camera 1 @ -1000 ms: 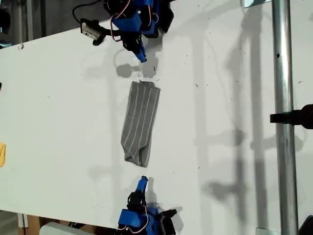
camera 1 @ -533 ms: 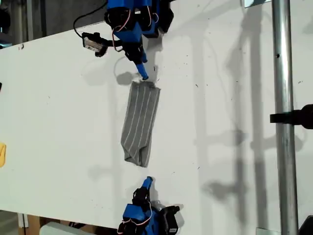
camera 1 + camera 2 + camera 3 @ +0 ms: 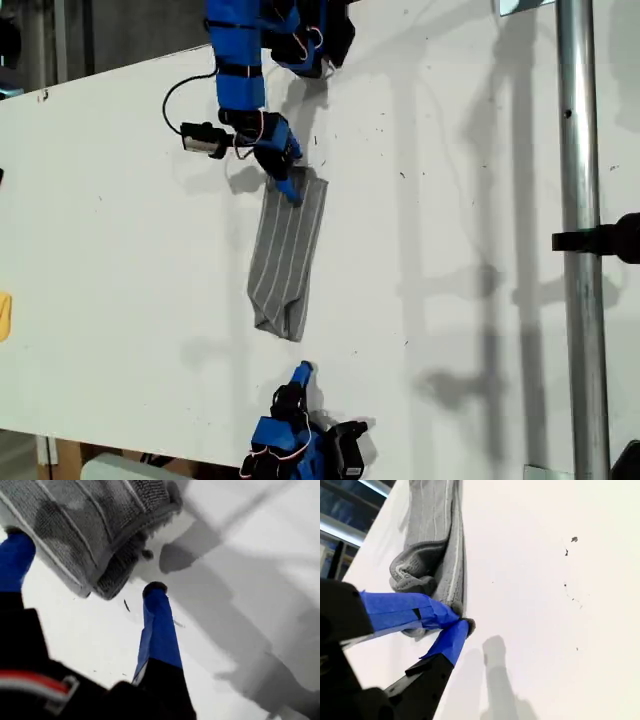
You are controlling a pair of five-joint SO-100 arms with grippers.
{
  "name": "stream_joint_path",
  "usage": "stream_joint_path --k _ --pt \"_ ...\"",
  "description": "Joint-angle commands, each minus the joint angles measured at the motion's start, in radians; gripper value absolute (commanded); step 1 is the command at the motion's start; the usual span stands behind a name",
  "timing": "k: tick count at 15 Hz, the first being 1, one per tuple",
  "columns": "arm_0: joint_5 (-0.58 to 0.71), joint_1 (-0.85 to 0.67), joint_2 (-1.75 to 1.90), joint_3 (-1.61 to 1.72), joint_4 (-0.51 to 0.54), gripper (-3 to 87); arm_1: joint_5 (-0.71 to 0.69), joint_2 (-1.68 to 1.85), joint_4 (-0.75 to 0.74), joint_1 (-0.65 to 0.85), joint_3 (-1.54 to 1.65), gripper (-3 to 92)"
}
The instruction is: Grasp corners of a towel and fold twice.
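While the white surface [image 3: 120, 220] carries the grey striped towel [image 3: 286, 250], already folded into a narrow strip, my first hand [image 3: 291, 189] straddles one end corner [image 3: 106, 584], jaws wide apart and gripping nothing. My second hand [image 3: 299, 374] is pinched closed and empty near the other end. A shallow pinch might catch only the top layer and spoil the fold. No writing is legible.

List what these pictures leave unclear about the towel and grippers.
Exterior view: my first gripper covers the upper end of the towel, so contact there is unclear.
First wrist view: the towel's fold layers cannot be counted.
Second wrist view: my second gripper blocks the towel's near corner.
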Motion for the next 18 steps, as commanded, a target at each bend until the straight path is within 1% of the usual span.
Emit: stream_joint_path --k 1,2,4,5,6,7,8,10,11,12,13,14,15,18 --pt "-0.005 0.000 0.003 0.006 0.008 1.1 0.035 -0.264 -0.038 -0.018 -0.232 37.8" --pt "-0.005 0.000 0.003 0.006 0.009 1.2 0.043 -0.299 -0.069 -0.017 -0.267 35.6" --pt "-0.008 0.005 0.003 0.006 0.012 1.4 0.041 -0.308 -0.126 0.014 -0.270 22.9" --pt "-0.009 0.005 0.003 0.006 0.012 1.4 0.051 -0.310 -0.126 0.035 -0.273 3.6" --pt "-0.009 0.000 0.003 0.006 0.015 1.4 0.018 -0.311 -0.133 0.055 -0.282 1.2" --pt "-0.006 -0.006 0.003 0.006 0.015 1.5 -0.028 -0.311 -0.109 0.078 -0.296 -0.2" --pt "-0.005 -0.009 0.003 0.006 0.015 1.6 -0.083 -0.290 0.038 0.097 -0.351 -0.2" --pt "-0.005 -0.012 0.003 0.006 0.015 1.7 -0.115 -0.080 0.433 0.058 -0.402 -0.2" --pt "-0.005 -0.012 0.003 0.006 0.015 1.7 -0.078 0.026 0.710 -0.002 -0.430 -0.2" --pt "-0.006 -0.005 0.003 0.006 0.015 1.5 0.023 0.141 0.986 -0.064 -0.462 -0.2" --pt "-0.008 -0.003 0.003 0.006 0.015 1.5 0.072 0.244 1.074 -0.101 -0.492 -0.2" --pt "-0.006 -0.009 0.003 0.006 0.015 1.7 0.055 0.261 1.055 -0.103 -0.520 -0.2" --pt "-0.003 -0.015 0.003 0.006 0.014 1.7 -0.006 0.221 0.922 -0.091 -0.500 -0.2" --pt "-0.005 -0.006 0.003 0.006 0.015 1.7 -0.091 -0.032 0.657 -0.074 -0.535 -0.2"
